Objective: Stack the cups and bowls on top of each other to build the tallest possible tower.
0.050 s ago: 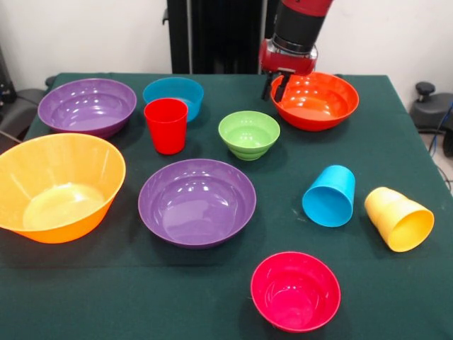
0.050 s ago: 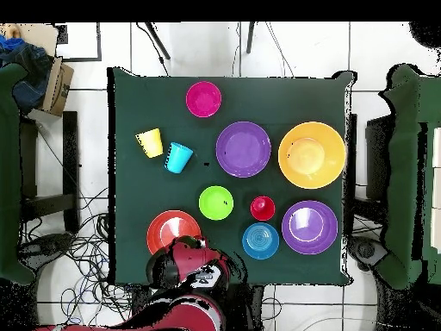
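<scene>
My gripper (image 1: 277,88) hangs open and empty over the left rim of the orange-red bowl (image 1: 317,103), whose overhead spot is (image 2: 170,229) beside the gripper (image 2: 186,255). Every piece stands apart on the cloth. The red cup (image 1: 165,125) is upright in front of the small blue bowl (image 1: 174,94). The sky-blue cup (image 1: 330,196) and the yellow cup (image 1: 398,218) lie on their sides at the right. One purple bowl (image 1: 87,106) sits at the back left, another purple bowl (image 1: 197,202) in the middle. A green bowl (image 1: 249,134), a yellow-orange bowl (image 1: 60,185) and a magenta bowl (image 1: 295,290) stand open side up.
A dark green cloth covers the table (image 2: 129,95). Chairs stand at both sides of the table (image 2: 26,172), and cables lie on the floor near the robot's base (image 2: 77,250).
</scene>
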`<control>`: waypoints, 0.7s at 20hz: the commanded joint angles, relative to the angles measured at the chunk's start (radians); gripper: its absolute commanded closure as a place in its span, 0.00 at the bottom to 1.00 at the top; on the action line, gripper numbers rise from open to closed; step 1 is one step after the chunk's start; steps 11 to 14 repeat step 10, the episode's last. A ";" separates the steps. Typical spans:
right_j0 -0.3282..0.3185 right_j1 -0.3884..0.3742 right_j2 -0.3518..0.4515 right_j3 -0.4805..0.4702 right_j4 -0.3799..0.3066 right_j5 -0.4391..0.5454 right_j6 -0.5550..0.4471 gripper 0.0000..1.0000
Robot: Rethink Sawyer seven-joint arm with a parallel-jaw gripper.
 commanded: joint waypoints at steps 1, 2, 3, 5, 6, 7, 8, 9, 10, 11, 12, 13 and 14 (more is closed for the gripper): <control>-0.010 0.031 0.103 -0.074 -0.027 0.069 0.083 1.00; -0.009 0.031 0.102 -0.075 -0.027 0.070 0.083 1.00; -0.009 0.031 0.102 -0.076 -0.027 0.072 0.082 1.00; -0.010 0.028 0.104 -0.077 -0.028 0.079 0.079 1.00; -0.011 0.028 0.105 -0.077 -0.028 0.082 0.077 1.00; -0.011 0.026 0.105 -0.077 -0.029 0.084 0.076 1.00; -0.016 0.029 0.110 -0.077 -0.031 0.083 0.075 1.00; -0.022 0.031 0.115 -0.077 -0.033 0.082 0.074 1.00; -0.029 0.033 0.121 -0.078 -0.035 0.082 0.072 1.00; -0.029 0.033 0.121 -0.078 -0.035 0.082 0.072 1.00; -0.029 0.033 0.121 -0.078 -0.035 0.082 0.072 1.00; -0.029 0.033 0.121 -0.078 -0.035 0.082 0.072 1.00; -0.029 0.033 0.121 -0.078 -0.035 0.082 0.072 1.00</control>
